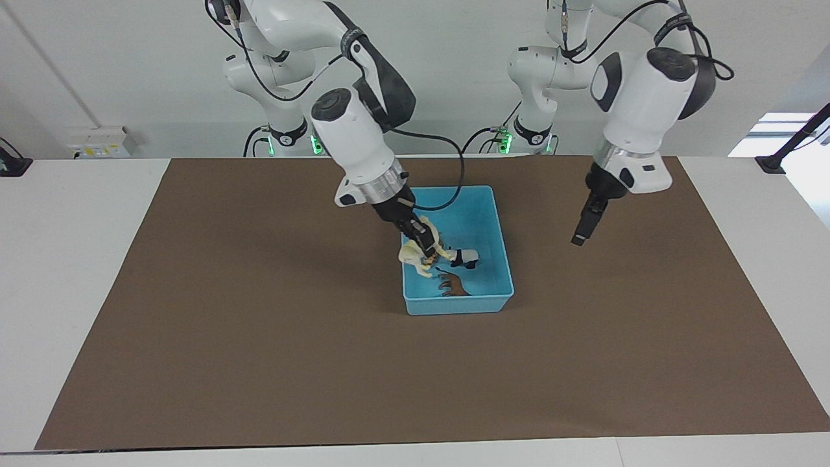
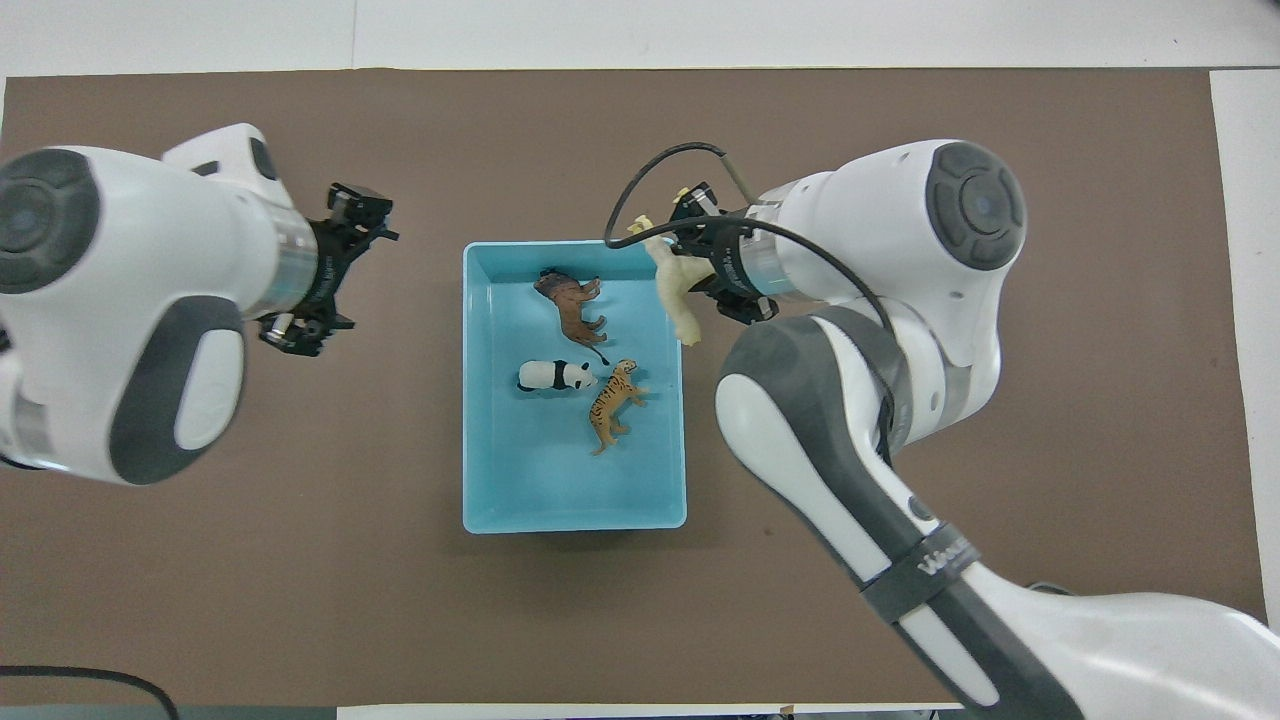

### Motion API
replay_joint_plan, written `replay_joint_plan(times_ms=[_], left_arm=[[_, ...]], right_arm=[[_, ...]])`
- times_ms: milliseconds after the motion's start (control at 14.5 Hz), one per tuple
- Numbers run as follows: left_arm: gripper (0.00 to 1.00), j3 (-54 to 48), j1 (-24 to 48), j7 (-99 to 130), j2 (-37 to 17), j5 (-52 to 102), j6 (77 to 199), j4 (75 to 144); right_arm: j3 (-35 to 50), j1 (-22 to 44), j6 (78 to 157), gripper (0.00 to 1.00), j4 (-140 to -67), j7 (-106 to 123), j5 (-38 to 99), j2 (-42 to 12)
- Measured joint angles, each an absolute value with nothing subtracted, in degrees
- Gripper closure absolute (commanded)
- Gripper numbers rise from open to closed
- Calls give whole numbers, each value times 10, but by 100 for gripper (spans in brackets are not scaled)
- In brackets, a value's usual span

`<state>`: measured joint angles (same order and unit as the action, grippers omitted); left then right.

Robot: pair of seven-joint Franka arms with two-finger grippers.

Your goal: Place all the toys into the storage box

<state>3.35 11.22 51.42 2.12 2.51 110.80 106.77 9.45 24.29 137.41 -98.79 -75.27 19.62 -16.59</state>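
Observation:
The light blue storage box (image 1: pixel 454 302) stands mid-table and also shows in the overhead view (image 2: pixel 505 480). In it lie the brown lion (image 2: pixel 572 305), the black-and-white panda (image 2: pixel 550 376) and the orange tiger (image 2: pixel 612 402). The facing view shows the panda (image 1: pixel 465 257) and the lion (image 1: pixel 454 284), but the tiger is hidden there. My right gripper (image 1: pixel 421 241) is shut on the cream llama (image 1: pixel 417 255) and holds it in the air over the box's wall toward the right arm's end; the llama also shows overhead (image 2: pixel 675 290). My left gripper (image 1: pixel 579 232) is open, empty and raised over the mat beside the box.
A brown mat (image 1: pixel 259 363) covers the table, with white tabletop (image 1: pixel 65 292) at both ends. A black cable (image 1: pixel 447 175) loops from the right arm's wrist over the box.

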Motion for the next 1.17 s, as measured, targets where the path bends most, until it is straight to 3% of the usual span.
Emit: replay_joint_plan(times_ms=[344, 550, 826, 1170], left_arm=[[0, 33, 85, 201, 33, 24, 966, 1021], [0, 40, 84, 116, 7, 23, 921, 979], [0, 18, 45, 74, -16, 24, 890, 945], [0, -13, 5, 46, -12, 24, 881, 946]], right_arm=[[88, 274, 1320, 0, -986, -771, 151, -165], [68, 249, 1210, 0, -955, -759, -19, -153], [59, 144, 1099, 0, -938, -564, -100, -97], [57, -4, 1068, 0, -939, -316, -85, -42]])
